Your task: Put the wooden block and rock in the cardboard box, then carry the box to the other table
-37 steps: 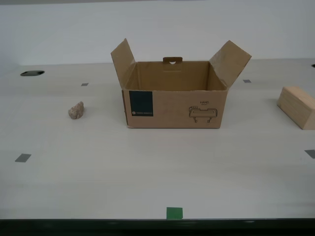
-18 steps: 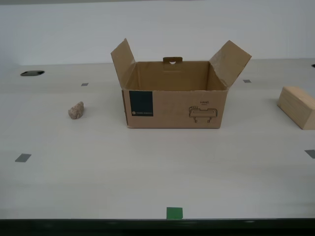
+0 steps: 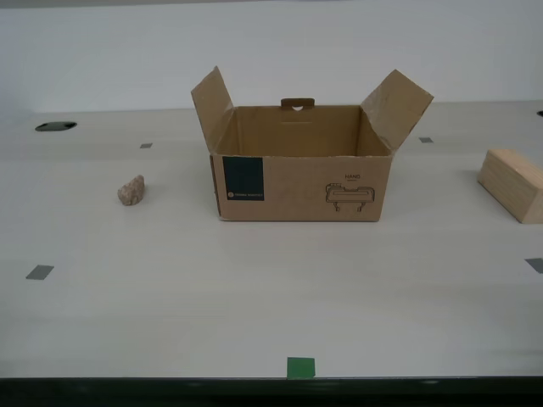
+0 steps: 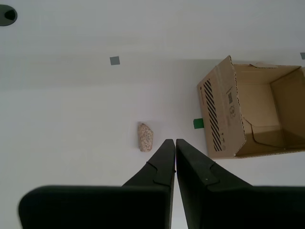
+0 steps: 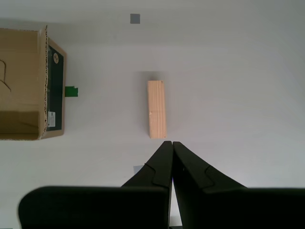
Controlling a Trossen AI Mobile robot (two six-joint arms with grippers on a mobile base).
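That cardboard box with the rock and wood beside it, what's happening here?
Nothing is being handled yet. The cardboard box stands open and looks empty, the rock lies on the table at the exterior view's left and the wooden block at its right. My first gripper hangs shut above the block, my second gripper shut above the rock.

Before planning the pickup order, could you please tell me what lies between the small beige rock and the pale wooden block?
In the exterior view, the open brown cardboard box stands between the small beige rock and the pale wooden block.
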